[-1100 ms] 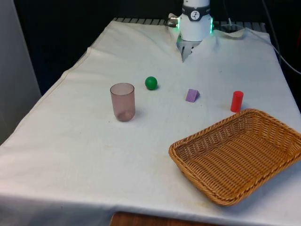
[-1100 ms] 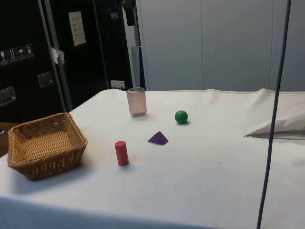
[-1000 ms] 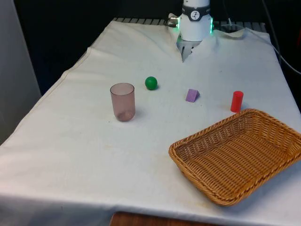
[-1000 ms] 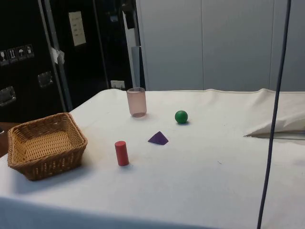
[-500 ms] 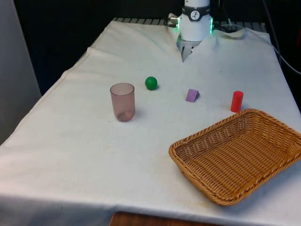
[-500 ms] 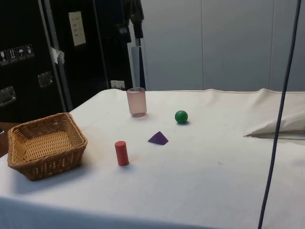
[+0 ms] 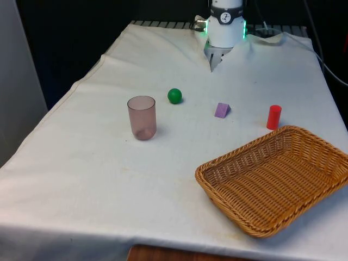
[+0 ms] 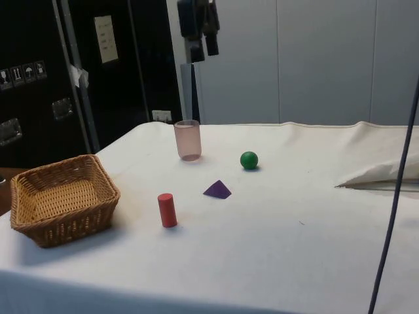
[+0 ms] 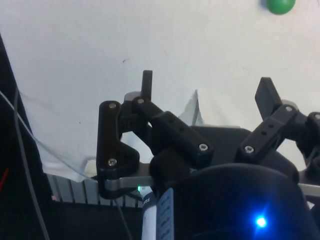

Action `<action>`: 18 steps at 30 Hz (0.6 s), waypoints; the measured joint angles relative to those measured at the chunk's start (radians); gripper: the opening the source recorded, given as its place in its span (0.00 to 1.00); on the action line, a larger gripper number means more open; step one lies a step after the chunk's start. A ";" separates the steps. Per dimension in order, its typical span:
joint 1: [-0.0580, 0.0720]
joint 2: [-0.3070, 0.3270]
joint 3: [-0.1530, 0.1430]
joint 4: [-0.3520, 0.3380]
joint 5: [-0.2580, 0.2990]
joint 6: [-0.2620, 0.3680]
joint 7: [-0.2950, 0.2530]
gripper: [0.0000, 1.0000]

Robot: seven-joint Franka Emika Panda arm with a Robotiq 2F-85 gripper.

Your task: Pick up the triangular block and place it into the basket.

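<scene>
Hand (image 9: 207,92) spread wide, empty, raised high off tabletop (image 7: 109,179). Purple triangular block (image 7: 222,110) well below hand, untouched. Basket (image 7: 274,179) far from hand, holding nothing.

The basket (image 7: 274,182) runs off the front view's right edge. The green ball (image 9: 280,5) is cut by the wrist picture's edge. The pincer (image 8: 200,33) is cropped in the side view.

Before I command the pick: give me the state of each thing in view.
Purple triangular block: resting on the cloth, not gripped.
Wicker basket: empty.
Translucent pink cup: upright, empty.
Red cylinder: standing on end.
Green ball: resting on the cloth.
Black gripper: open, high above the cloth.
</scene>
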 measured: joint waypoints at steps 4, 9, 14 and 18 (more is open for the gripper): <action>-0.001 -0.027 -0.011 -0.045 -0.002 0.017 -0.013 1.00; -0.002 -0.039 -0.015 -0.082 -0.003 0.050 -0.028 1.00; -0.002 -0.047 -0.014 -0.137 -0.003 0.117 -0.043 1.00; -0.001 -0.037 -0.009 -0.158 -0.002 0.167 -0.043 1.00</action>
